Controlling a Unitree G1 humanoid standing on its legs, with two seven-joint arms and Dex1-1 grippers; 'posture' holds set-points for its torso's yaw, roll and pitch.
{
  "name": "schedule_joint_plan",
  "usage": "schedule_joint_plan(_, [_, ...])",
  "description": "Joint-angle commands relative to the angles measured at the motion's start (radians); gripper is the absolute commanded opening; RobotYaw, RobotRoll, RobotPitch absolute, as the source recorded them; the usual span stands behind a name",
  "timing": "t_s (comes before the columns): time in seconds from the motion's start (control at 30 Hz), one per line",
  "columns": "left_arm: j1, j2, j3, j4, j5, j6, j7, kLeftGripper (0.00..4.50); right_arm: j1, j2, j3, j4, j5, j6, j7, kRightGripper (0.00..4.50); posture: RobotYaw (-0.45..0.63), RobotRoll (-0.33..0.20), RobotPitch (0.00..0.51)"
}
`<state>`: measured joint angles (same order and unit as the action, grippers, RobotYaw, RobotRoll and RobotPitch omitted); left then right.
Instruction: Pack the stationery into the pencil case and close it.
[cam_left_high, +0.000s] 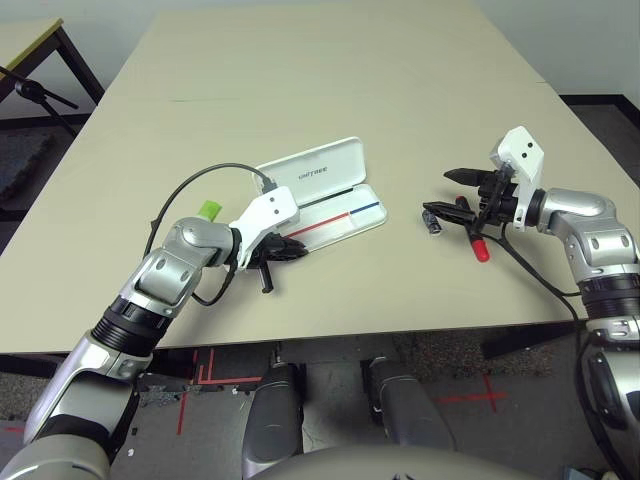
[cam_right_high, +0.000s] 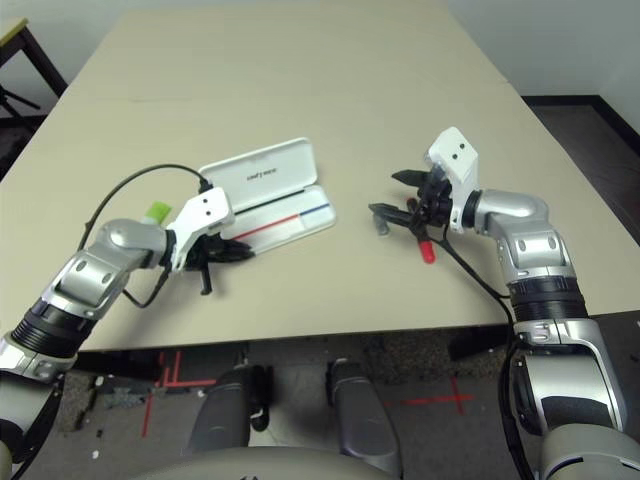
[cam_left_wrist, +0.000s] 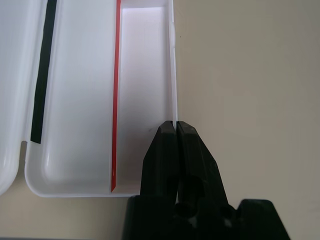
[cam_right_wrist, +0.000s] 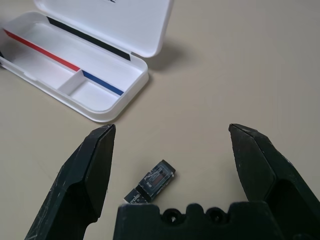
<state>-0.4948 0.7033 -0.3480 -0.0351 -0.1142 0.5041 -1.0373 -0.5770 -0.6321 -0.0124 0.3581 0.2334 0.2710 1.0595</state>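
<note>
The white pencil case (cam_left_high: 335, 218) lies open at the table's middle, its lid (cam_left_high: 310, 170) with black lettering folded back and a red-and-blue line in the tray. My left gripper (cam_left_wrist: 176, 125) is shut on the thin near wall of the tray (cam_left_wrist: 145, 75), at its left end. A light-green piece (cam_left_high: 208, 210) peeks out behind my left forearm. My right gripper (cam_right_wrist: 171, 131) stands wide open just above the tiny dark piece (cam_right_wrist: 155, 181), to the right of the case. The red marker (cam_left_high: 478, 246) lies beside it, partly hidden under the gripper.
The beige table (cam_left_high: 330, 80) stretches far back behind the case. Its near edge (cam_left_high: 380, 330) runs just below both grippers. A second table with black legs (cam_left_high: 40, 45) stands at the far left. A black cable (cam_left_high: 200, 175) loops off my left wrist.
</note>
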Motion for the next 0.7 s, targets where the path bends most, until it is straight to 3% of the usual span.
schedule_joint_plan(0.03, [-0.005,0.044,-0.007,-0.01,0.028,-0.072,-0.055,0.04,0.018,-0.015,0.005,-0.021,0.021,0.032,0.035,4.5,-0.08,0.0,0.123])
schedule_joint_plan(0.3, [0.043,0.1,0.019,-0.075,-0.009,-0.242,-0.176,0.04,0.046,-0.023,0.01,-0.049,0.027,0.069,0.064,4.5,-0.08,0.0,0.127])
schedule_joint_plan(0.7, [0.073,0.096,0.029,-0.059,-0.001,-0.27,-0.194,0.04,0.095,-0.062,0.022,-0.166,0.078,0.178,0.156,4.5,-0.08,0.0,0.133])
